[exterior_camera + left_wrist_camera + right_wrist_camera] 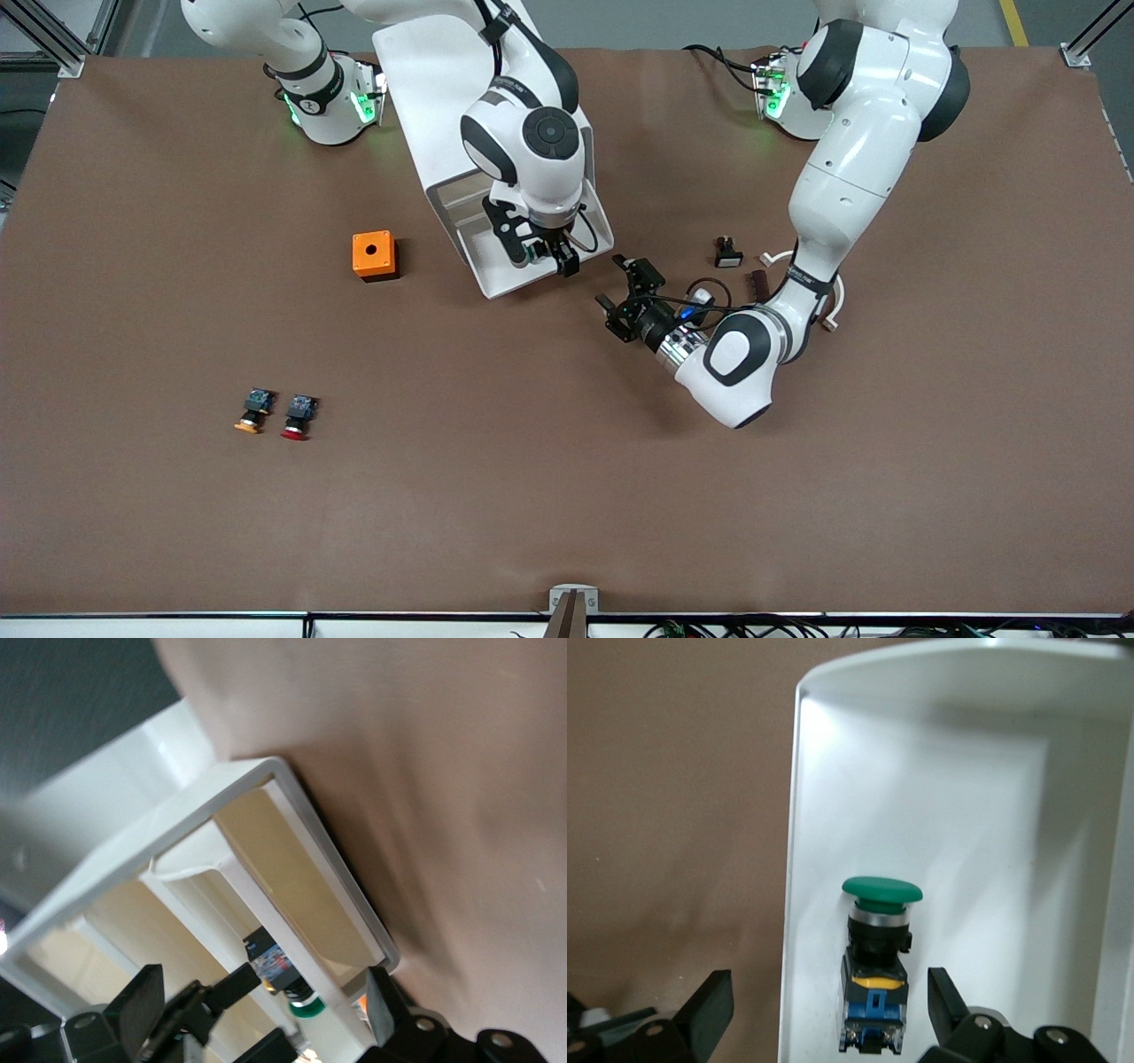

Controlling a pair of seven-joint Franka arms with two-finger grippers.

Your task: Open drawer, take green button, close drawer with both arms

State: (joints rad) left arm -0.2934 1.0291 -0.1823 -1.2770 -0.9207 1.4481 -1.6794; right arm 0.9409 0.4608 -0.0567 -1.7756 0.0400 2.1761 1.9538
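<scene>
Front view: the cabinet (pixel 425 89) has 1 drawer (pixel 496 279) pulled out. Right gripper (pixel 542 255) hangs spread over it, above the button (pixel 879 957) lying inside. Left gripper (pixel 620 292) waits spread beside the drawer.

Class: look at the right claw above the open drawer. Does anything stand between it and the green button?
Nothing visible does. The right claw hangs open over the open drawer, and the green button lies alone on the drawer floor below it. The left claw waits open beside the cabinet.
</scene>
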